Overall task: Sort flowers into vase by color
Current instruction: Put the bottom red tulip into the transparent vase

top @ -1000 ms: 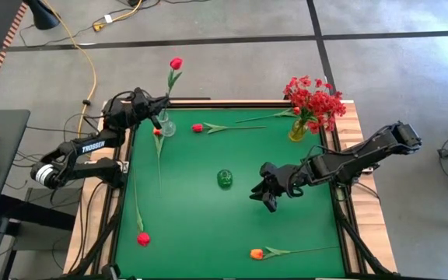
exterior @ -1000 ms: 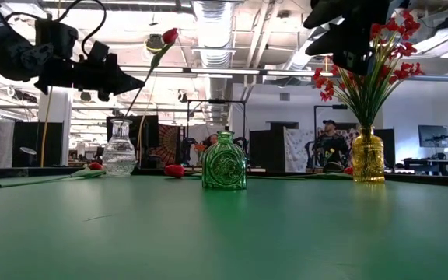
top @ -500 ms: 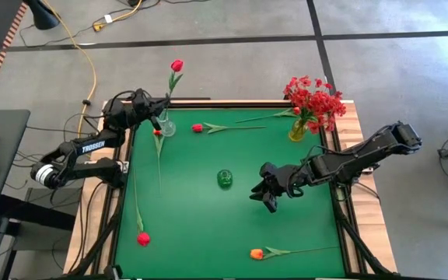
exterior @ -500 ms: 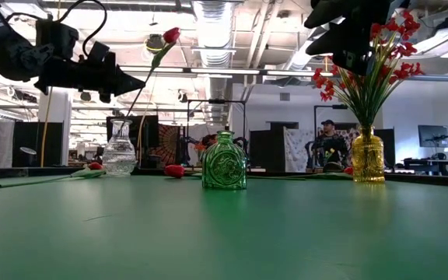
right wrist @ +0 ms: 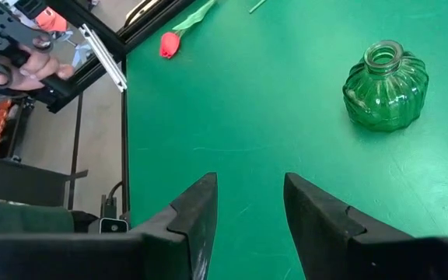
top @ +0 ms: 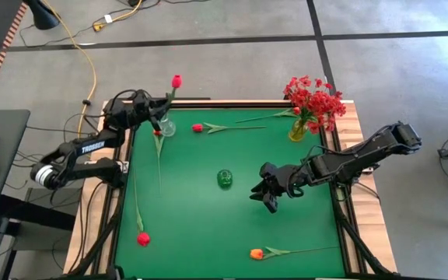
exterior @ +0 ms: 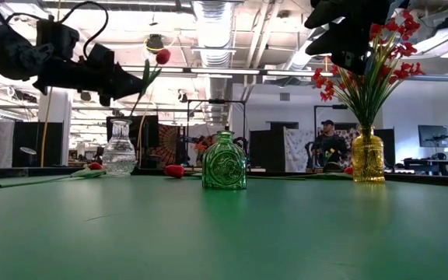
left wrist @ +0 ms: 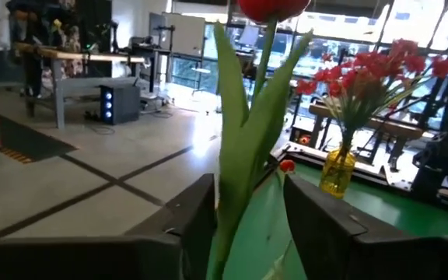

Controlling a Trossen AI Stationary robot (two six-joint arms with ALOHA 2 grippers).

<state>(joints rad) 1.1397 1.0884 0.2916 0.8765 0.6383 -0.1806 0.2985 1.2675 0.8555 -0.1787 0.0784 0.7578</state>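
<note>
A red tulip stands with the foot of its stem in the clear glass vase at the table's far left corner. It leans out over the far edge. My left gripper is open and level, with the tulip's stem and leaf between its fingers. My right gripper hangs open over the table's middle right, beside the green vase, and holds nothing. A yellow vase at the far right holds a spray of small red blossoms. My left gripper stands open on either side of the tulip's stem, above the clear vase. The leaf runs close along one finger, and I cannot tell whether it touches. The tulip rests in the vase.
Loose flowers lie flat on the green mat: a red tulip near the clear vase, a red flower with its stem running toward the near edge, another red one at near left, and an orange tulip at the near edge.
My left gripper has opened and let go of the tulip's stem, staying where it was. The tulip has sunk lower into the clear vase, so its red head sits lower than before.
</note>
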